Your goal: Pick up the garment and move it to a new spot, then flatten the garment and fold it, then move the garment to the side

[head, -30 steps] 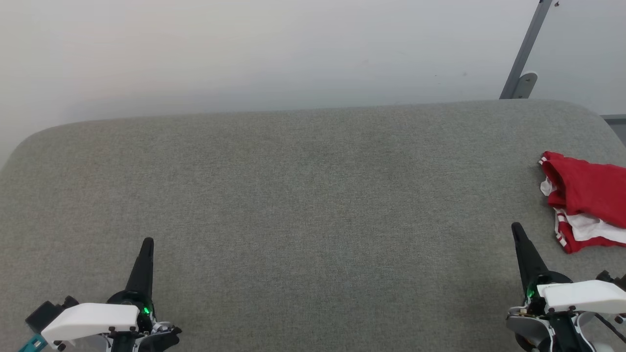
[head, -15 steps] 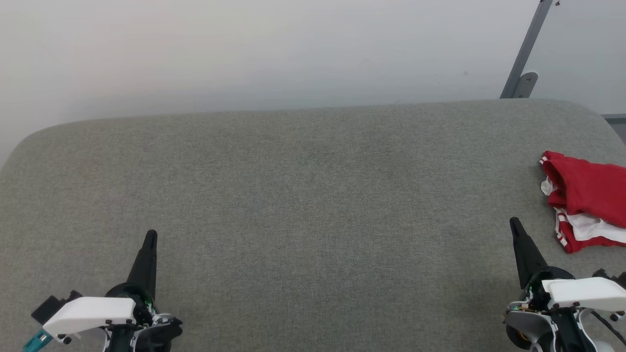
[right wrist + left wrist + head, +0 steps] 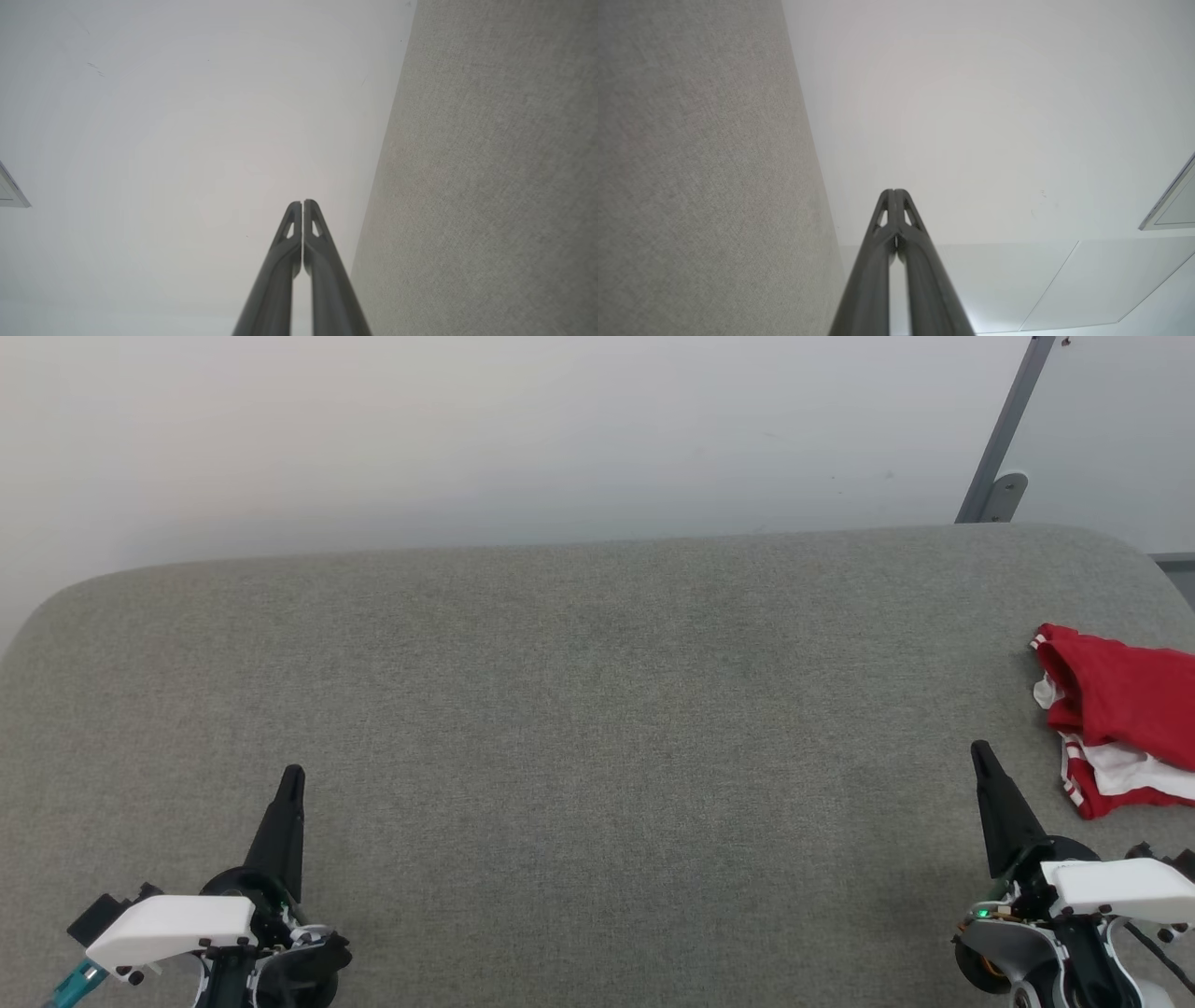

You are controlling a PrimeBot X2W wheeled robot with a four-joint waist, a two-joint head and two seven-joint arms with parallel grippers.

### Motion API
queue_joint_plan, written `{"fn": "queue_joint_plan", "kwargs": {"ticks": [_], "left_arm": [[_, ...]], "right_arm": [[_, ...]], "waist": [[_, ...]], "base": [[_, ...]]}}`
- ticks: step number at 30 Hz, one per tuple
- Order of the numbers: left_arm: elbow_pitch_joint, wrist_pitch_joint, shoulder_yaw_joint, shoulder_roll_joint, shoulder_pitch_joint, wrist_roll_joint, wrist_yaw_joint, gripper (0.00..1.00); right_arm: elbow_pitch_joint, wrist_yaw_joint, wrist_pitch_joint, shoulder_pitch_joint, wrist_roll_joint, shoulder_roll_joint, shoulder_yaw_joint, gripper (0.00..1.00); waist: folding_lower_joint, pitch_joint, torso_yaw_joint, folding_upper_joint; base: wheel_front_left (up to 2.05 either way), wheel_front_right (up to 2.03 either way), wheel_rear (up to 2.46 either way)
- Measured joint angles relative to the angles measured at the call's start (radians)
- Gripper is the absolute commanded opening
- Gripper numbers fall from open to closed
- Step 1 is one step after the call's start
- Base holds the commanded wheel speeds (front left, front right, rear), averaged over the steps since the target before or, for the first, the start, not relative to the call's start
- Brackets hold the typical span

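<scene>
The garment (image 3: 1120, 714), red with white parts and striped trim, lies folded at the right edge of the grey fabric surface (image 3: 597, 728), cut off by the head view's border. My right gripper (image 3: 980, 751) hovers shut just left of and below it, not touching it. My left gripper (image 3: 293, 775) is shut at the lower left, far from the garment. In the left wrist view the left gripper (image 3: 894, 192) has its fingers pressed together and empty. The right gripper (image 3: 302, 203) in the right wrist view is likewise closed on nothing.
A pale wall (image 3: 467, 429) rises behind the surface's far edge. A grey metal bar with a bracket (image 3: 1004, 439) leans at the upper right. The surface's corners are rounded.
Both grippers have edged a little farther up the head view. The garment has not moved.
</scene>
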Motion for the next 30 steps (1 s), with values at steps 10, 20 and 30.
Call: {"fn": "queue_joint_plan", "kwargs": {"ticks": [10,20,30], "left_arm": [[0.000,0.000,0.000,0.000,0.000,0.000,0.000,0.00],[0.000,0.000,0.000,0.000,0.000,0.000,0.000,0.00],[0.000,0.000,0.000,0.000,0.000,0.000,0.000,0.00]], "right_arm": [[0.000,0.000,0.000,0.000,0.000,0.000,0.000,0.00],[0.000,0.000,0.000,0.000,0.000,0.000,0.000,0.00],[0.000,0.000,0.000,0.000,0.000,0.000,0.000,0.00]], "waist": [[0.0000,0.000,0.000,0.0000],[0.0000,0.000,0.000,0.0000],[0.0000,0.000,0.000,0.0000]], "base": [[0.00,0.00,0.00],[0.00,0.00,0.00],[0.00,0.00,0.00]]}}
